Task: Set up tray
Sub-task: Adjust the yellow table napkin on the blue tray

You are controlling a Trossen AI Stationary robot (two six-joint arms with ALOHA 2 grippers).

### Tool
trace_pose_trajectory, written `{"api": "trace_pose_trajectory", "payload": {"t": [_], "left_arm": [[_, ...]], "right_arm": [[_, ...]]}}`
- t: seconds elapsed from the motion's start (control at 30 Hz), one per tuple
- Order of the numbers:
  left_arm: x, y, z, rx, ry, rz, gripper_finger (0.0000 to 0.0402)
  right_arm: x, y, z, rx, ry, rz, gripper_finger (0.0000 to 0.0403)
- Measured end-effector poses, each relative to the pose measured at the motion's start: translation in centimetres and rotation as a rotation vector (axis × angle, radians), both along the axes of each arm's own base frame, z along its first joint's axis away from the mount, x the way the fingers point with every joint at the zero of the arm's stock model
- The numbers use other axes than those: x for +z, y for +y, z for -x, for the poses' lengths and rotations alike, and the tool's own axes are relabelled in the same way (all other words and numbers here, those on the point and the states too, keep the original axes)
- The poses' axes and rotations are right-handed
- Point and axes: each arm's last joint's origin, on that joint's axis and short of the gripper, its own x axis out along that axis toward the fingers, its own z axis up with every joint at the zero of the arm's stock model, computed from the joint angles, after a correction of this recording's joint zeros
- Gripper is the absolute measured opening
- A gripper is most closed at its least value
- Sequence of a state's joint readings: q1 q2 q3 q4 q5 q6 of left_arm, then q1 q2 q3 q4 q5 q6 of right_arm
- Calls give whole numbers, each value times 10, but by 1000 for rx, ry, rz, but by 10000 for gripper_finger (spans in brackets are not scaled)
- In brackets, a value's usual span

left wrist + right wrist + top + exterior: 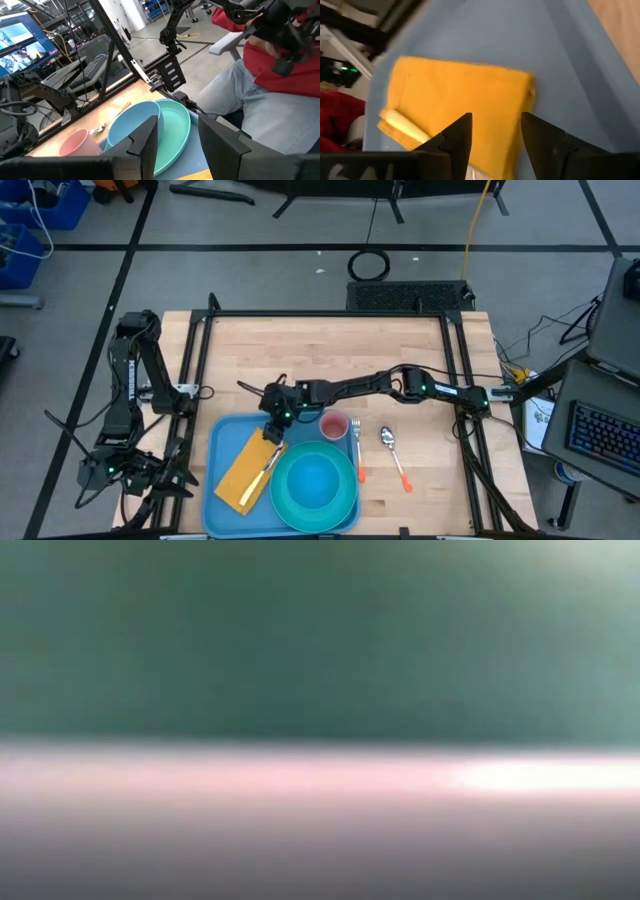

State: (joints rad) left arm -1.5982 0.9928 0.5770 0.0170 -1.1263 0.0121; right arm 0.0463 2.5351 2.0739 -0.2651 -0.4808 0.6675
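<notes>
The light-blue tray lies at the table's near edge. On it lie a folded yellow napkin with a pale-handled utensil on top, and a teal plate bearing a blue bowl. My right gripper hovers open over the napkin's far end with nothing between its fingers. The utensil's handle lies off to one side. My left gripper waits open beyond the table's left edge, facing the bowl and plate.
A pink cup stands on the tray's far right corner. An orange-handled fork and spoon lie on the wood to the tray's right. A person in a red top sits at the near edge. The low view is a blur.
</notes>
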Motion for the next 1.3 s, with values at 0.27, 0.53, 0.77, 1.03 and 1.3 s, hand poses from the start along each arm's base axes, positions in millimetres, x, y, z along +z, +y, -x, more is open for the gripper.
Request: {"api": "trace_pose_trajectory", "payload": {"t": [0.27, 0.53, 0.77, 1.03, 1.3], "left_arm": [[-4, 2, 0, 12, 28, 10, 145], [-5, 2, 0, 13, 30, 5, 145], [-5, 2, -1, 24, 28, 0, 145], [-6, 3, -6, 45, 41, 18, 145], [-6, 3, -5, 44, 49, 27, 145]], "right_arm": [[1, -1, 7, 7, 104, -45, 177], [0, 3, 10, 52, 129, -104, 165], [-7, 24, 7, 110, 124, -218, 164], [-10, 17, 0, 85, 71, -233, 164], [2, 4, -4, 46, -29, -152, 164]]}}
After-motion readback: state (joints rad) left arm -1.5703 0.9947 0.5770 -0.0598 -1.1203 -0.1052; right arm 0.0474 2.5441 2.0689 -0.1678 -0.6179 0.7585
